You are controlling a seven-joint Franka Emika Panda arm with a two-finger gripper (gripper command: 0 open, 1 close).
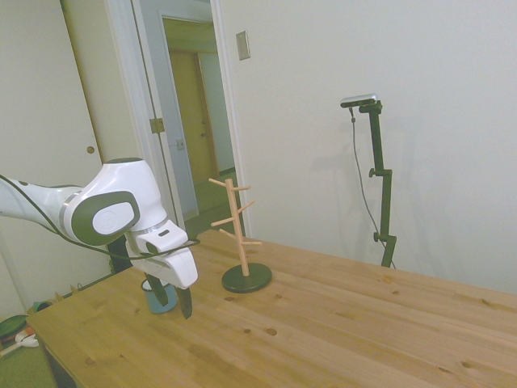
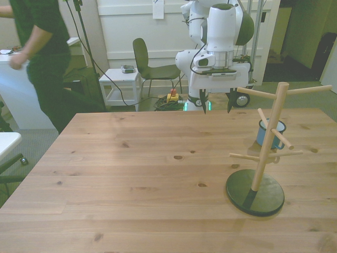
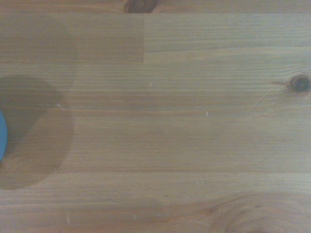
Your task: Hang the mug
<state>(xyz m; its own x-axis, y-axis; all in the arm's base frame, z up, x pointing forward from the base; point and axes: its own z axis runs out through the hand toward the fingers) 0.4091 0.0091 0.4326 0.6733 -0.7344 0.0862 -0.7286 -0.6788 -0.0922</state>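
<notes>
The tabletop (image 2: 131,168) is being hovered over by the claw (image 2: 216,100), its fingers spread and empty. The peg tree (image 2: 261,153) is standing beyond. The mug (image 2: 269,132) is sitting upright beside the claw, toward the front view's right, not beneath.

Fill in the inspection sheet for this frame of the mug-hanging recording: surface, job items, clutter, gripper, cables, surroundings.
Surface: wooden table, bare planks with knots.
Job's things: mug upright on the table behind the peg stand in the front view; no peg holds anything.
Clutter: nothing seen.
Gripper: gripper open, empty, fingers pointing down, above the table, to the front view's left of the mug.
Cables: black cable looped along the arm; more on the floor behind.
Surroundings: person standing at the front view's left; chair; open doorway.
</notes>
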